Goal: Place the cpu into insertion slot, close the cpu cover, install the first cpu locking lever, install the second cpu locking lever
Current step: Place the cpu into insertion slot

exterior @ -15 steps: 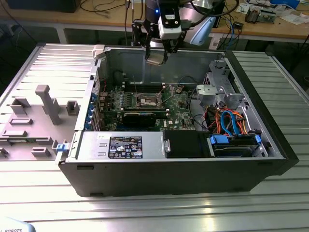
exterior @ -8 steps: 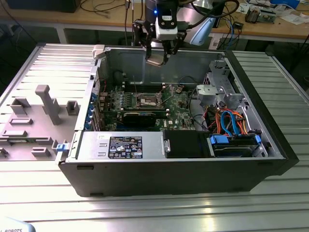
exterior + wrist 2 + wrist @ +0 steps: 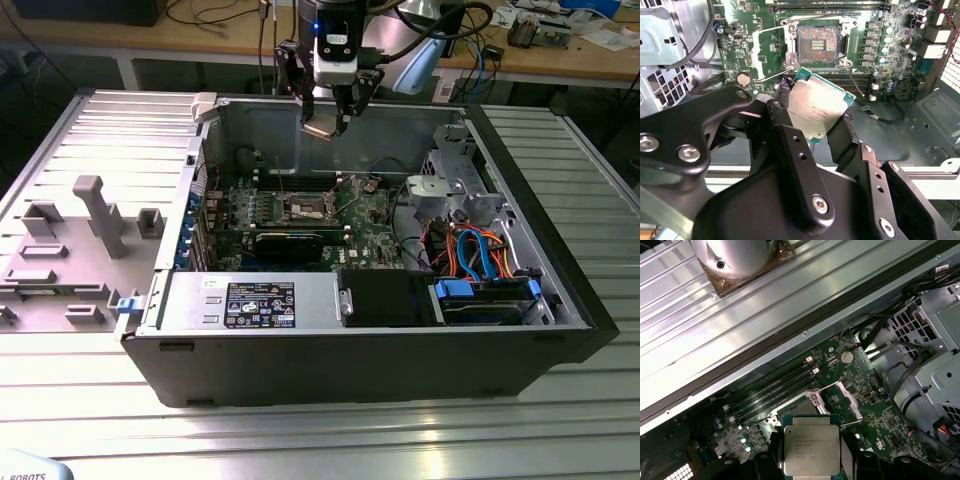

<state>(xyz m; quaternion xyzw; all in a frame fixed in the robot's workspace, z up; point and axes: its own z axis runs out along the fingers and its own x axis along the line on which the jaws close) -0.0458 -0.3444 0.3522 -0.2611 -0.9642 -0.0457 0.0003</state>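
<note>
The end effector (image 3: 330, 122) is closed on the cpu (image 3: 816, 111), gripping it by opposite edges. It hangs in the air above the open case (image 3: 570, 310), which lies on the tabletop (image 3: 400, 440). Inside the case, the green board (image 3: 372, 215) carries the slot (image 3: 818, 44), bare and dark in the middle. The cover (image 3: 757, 50) is swung open beside the slot. The cpu is well clear of the slot, its silver top showing in both wrist views.
</note>
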